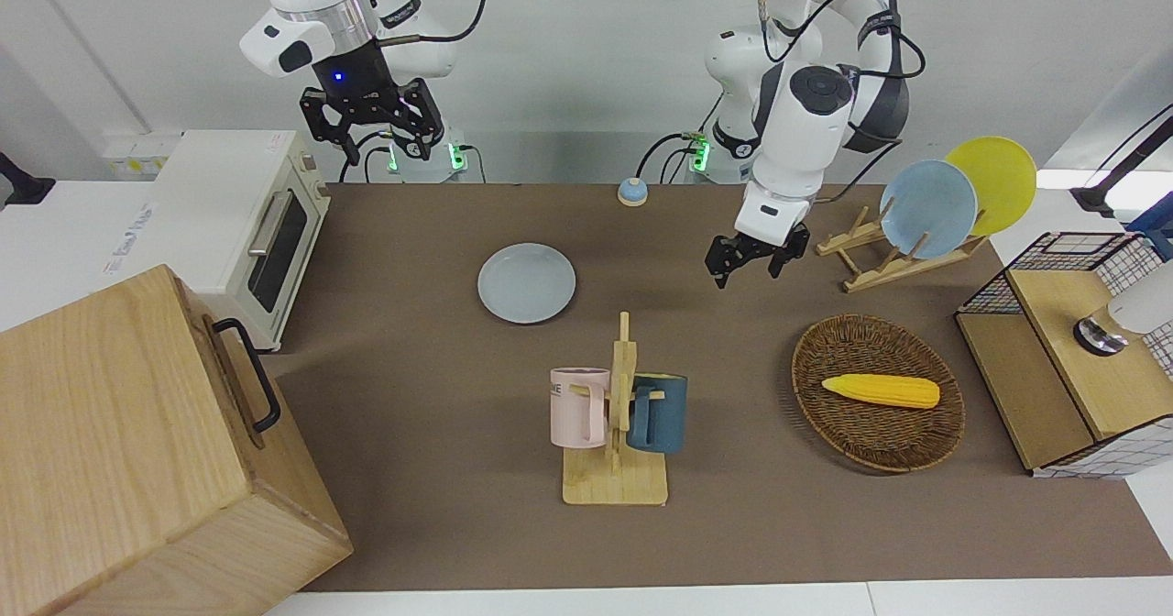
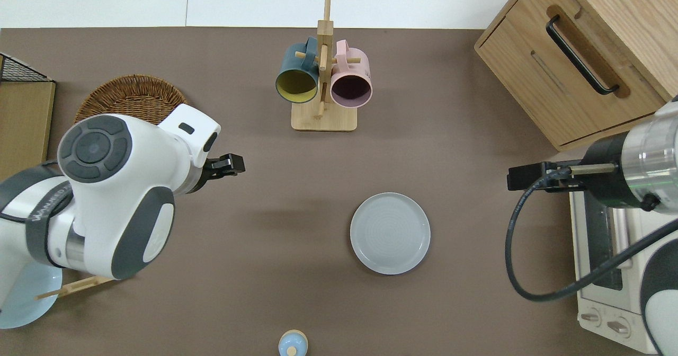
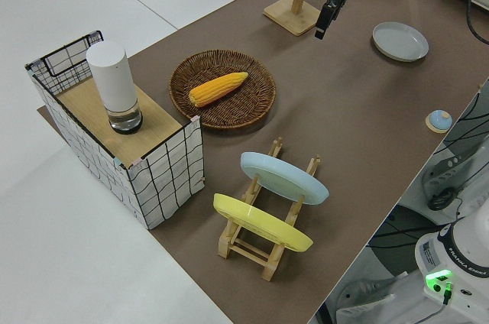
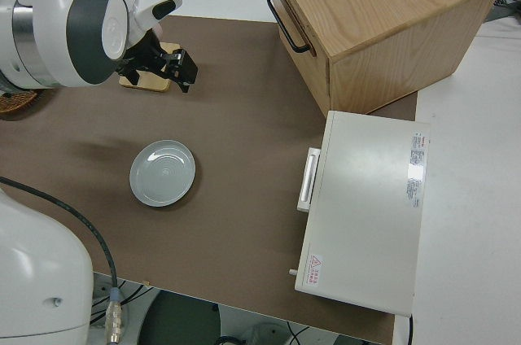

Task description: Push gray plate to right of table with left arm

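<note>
On the table (image 1: 412,469), round pale gray plate (image 1: 526,282); left pincer (image 1: 756,258) wide open, empty.

In the overhead view, most of the wicker basket (image 2: 132,97) is covered by the left arm (image 2: 114,197), and the corn lying in it is hidden there altogether. The plate rack (image 2: 71,287) and the sky-blue plate (image 2: 21,300) are largely concealed under the same arm, and the yellow plate is not seen from above. The wooden cabinet (image 2: 577,54) and the toaster oven (image 2: 609,287) are cut off by that picture's edge. The fingers of the left gripper (image 1: 756,263) are parted.
</note>
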